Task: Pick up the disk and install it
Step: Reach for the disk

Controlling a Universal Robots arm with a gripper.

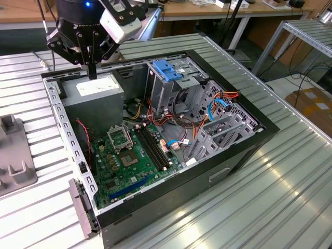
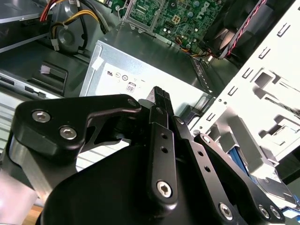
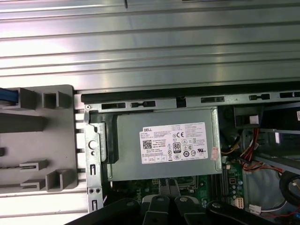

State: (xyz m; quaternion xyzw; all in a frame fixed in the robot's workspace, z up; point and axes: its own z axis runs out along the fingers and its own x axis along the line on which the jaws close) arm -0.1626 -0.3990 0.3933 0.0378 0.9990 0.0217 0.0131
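While the jaws hang clenched on nothing over the power supply (image 1: pixel 96 91), I see the disk (image 3: pixel 7 96) as a blue edge in the grey holder (image 3: pixel 65 140) beside the case (image 1: pixel 259 129). Pickup isn't begun, I judge; it calls for opening over that holder.

A lab-like workshop: opened computer case (image 1: pixel 228 171) on a ribbed metal table (image 1: pixel 290 197), wooden workbenches (image 1: pixel 207 9) behind.

Green motherboard (image 1: pixel 120 162), black claw (image 1: pixel 92 72)
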